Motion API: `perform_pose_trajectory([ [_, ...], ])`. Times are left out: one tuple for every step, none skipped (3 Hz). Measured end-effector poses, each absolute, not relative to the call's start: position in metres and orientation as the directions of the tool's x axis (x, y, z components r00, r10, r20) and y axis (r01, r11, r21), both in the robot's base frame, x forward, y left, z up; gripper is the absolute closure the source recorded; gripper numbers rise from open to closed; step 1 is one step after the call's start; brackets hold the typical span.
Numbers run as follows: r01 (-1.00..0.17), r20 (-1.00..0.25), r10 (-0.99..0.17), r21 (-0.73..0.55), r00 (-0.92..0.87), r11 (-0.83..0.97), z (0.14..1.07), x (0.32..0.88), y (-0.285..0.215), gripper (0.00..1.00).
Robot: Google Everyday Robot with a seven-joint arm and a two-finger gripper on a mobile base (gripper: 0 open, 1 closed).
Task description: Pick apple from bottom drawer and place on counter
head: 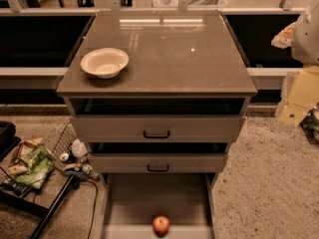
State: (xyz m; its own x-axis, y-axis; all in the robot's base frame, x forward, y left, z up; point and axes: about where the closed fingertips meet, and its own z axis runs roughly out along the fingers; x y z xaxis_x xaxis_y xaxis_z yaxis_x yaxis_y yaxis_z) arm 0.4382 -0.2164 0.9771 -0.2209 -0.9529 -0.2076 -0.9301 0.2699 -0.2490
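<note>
Camera view shows the gripper at the right edge, but its opening cannot be told. The apple (161, 224) lies near the front of the bottom drawer (134, 198). It seems light, firm and smooth, best gripped across its widest middle.

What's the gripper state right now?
The gripper is at the right edge of the frame; whether it is open or closed cannot be told. The apple lies unheld in the bottom drawer.
</note>
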Motion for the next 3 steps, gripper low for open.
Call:
perform_pose_trajectory([
  [-0.930,-0.208,-0.953,-0.249,-0.221,0.270,0.977,0.438,-0.216,0.00],
  [-0.926,-0.240,-0.945,-0.249,-0.224,0.283,0.972,0.440,-0.220,0.00],
  [-0.929,-0.319,-0.926,-0.239,-0.201,0.284,0.941,0.428,-0.223,0.00],
])
